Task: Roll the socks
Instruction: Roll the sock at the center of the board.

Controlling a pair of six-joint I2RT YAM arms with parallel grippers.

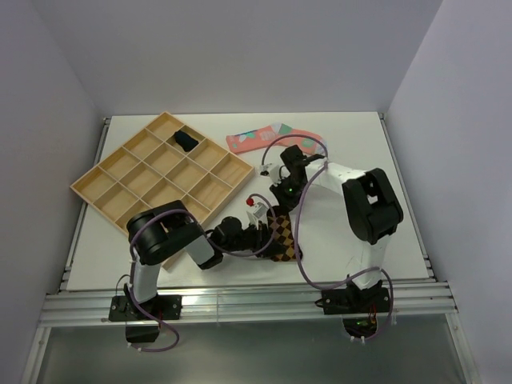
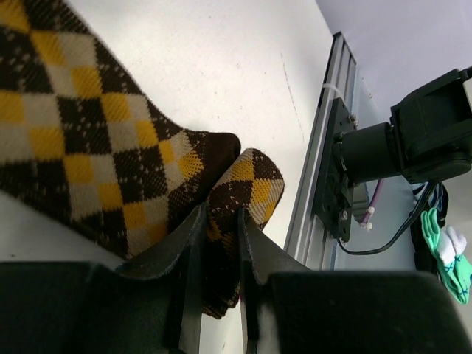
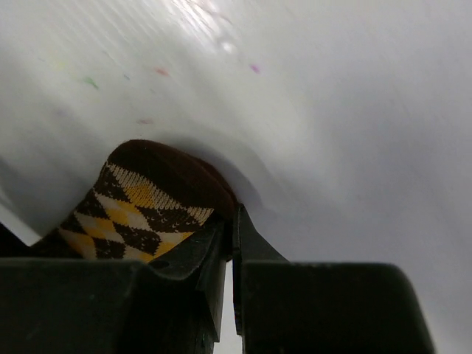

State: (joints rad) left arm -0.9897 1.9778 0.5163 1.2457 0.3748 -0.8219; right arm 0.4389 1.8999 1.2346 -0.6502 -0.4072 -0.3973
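**Both arms grip one sock on a matte white table (image 1: pixel 360 152)**

Nearest, the left end effector (image 2: pixel 220 221) and right end effector (image 3: pixel 230 221) each pinch the brown-and-orange diamond-patterned fabric sock (image 1: pixel 282 238). Beyond lie a pink patched sock (image 1: pixel 268 138) and a dark navy sock (image 1: pixel 186 142) in a partitioned wooden tray (image 1: pixel 104 180). Pale grey walls enclose everything.

No text, labels, brands or numbers can be read in any view, diamond-patterned sock (image 2: pixel 88 133) carries pattern only, pink sock (image 1: pixel 256 141) just colour patches, wooden tray (image 1: pixel 210 141) unmarked, other surfaces too small or blurred to tell.

Knitted cloth sock (image 2: pixel 88 147), matt white table (image 1: pixel 360 144), pale wooden tray (image 1: pixel 160 172).
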